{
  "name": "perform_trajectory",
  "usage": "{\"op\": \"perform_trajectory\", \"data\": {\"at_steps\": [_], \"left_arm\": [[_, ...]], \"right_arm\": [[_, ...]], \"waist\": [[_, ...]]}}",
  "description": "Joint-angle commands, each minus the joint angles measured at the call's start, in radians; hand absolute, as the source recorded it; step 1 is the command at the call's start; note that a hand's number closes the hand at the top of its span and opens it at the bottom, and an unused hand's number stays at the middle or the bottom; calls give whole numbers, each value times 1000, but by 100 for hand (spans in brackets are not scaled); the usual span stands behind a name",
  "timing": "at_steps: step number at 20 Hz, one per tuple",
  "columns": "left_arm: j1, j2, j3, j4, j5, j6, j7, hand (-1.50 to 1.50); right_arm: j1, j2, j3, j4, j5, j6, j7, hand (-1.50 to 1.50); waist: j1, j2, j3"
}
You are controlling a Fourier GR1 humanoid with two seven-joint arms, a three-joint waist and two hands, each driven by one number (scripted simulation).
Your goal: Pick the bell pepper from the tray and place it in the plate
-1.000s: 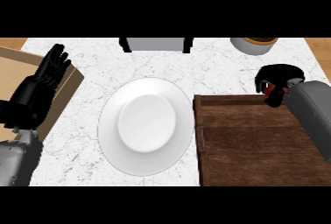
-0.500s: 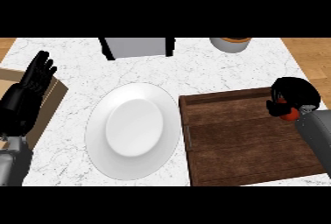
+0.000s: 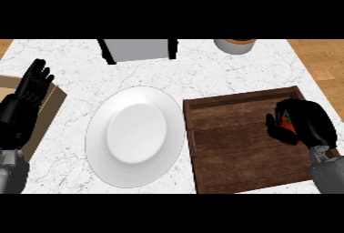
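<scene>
Counter: marble top carrying everything you see; its near edge is cut off.
Tray: dark wood, at the right, just beside the plate, which is white and bare. You must carry the load across the tray's raised left wall; a low pass could catch it there.
Right hand: fingers curled round the bell pepper over the tray's right end. Only a red and green sliver shows, so you cannot judge how the pepper sits in the grasp; it may slip in transit.
Left hand: open, resting at the left edge.
</scene>
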Motion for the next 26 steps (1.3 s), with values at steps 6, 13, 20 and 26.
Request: {"op": "perform_trajectory", "data": {"at_steps": [6, 13, 20, 26], "left_arm": [[-20, -31, -21, 22, -6, -4, -30, 0], [-101, -48, -59, 37, -22, -29, -9, 0], [-101, -33, -30, 60, -16, -69, -22, 0], [-111, -52, -42, 14, -24, -58, 24, 0]], "right_arm": [[197, 99, 83, -649, -75, -6, 132, 150], [75, 272, 330, -812, 136, 143, 462, 150], [-164, 537, 367, -512, 192, 135, 520, 150], [-419, 544, 368, -228, 43, -19, 630, 150]], "waist": [[48, 21, 1], [111, 36, 2], [124, 40, 3], [136, 40, 3]]}}
